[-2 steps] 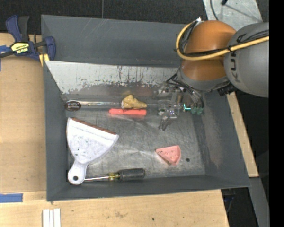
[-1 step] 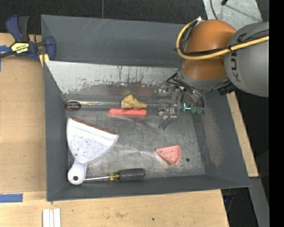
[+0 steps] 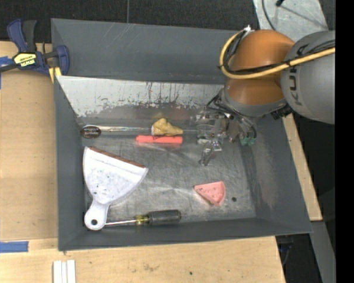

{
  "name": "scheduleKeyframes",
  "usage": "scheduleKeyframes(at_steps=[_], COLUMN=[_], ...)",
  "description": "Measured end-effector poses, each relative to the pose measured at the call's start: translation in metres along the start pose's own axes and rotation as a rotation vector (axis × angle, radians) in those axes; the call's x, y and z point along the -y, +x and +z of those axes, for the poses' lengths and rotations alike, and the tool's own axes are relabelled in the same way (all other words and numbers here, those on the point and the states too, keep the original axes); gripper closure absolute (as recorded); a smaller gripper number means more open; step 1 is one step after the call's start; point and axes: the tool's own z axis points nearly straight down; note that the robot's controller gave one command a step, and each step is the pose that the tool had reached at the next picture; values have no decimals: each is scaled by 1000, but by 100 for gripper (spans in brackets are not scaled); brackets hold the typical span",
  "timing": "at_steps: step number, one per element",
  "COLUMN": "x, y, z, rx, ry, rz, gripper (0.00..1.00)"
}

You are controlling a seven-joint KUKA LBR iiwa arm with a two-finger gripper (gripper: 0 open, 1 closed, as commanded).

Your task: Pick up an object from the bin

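- A screwdriver (image 3: 143,219) with a black handle lies flat along the near wall of the bin (image 3: 165,237), handle to the right.
- Just behind it, at the left, a white speckled scoop (image 3: 109,181) lies flat, its ringed handle touching the screwdriver's shaft.
- To the right, a pink wedge (image 3: 210,192) sits alone on the floor, well apart from the scoop.
- Behind the wedge, the gripper (image 3: 207,154) hangs low over bare floor in the right half of the bin. The view does not let me tell whether it is released or clenched.
- The things nearest it are the wedge, nearer the camera, and a red stick (image 3: 159,140) to its left, apart from it.
- A yellow lump (image 3: 165,127) touches the stick's far side.
- A long metal tool (image 3: 124,130) with a dark round head at its left end runs beside the stick, below the scratched far wall.
- The orange wrist cover (image 3: 256,69) rises over the bin's far right corner.
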Motion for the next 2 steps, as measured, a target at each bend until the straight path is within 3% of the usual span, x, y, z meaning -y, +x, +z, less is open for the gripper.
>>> scheduleKeyframes(at_steps=[1, 2], x=[-46, -51], y=[-10, -24], z=[-22, 64], rx=[-4, -3], ry=[1, -1], rz=[-122, -19], gripper=[0, 100])
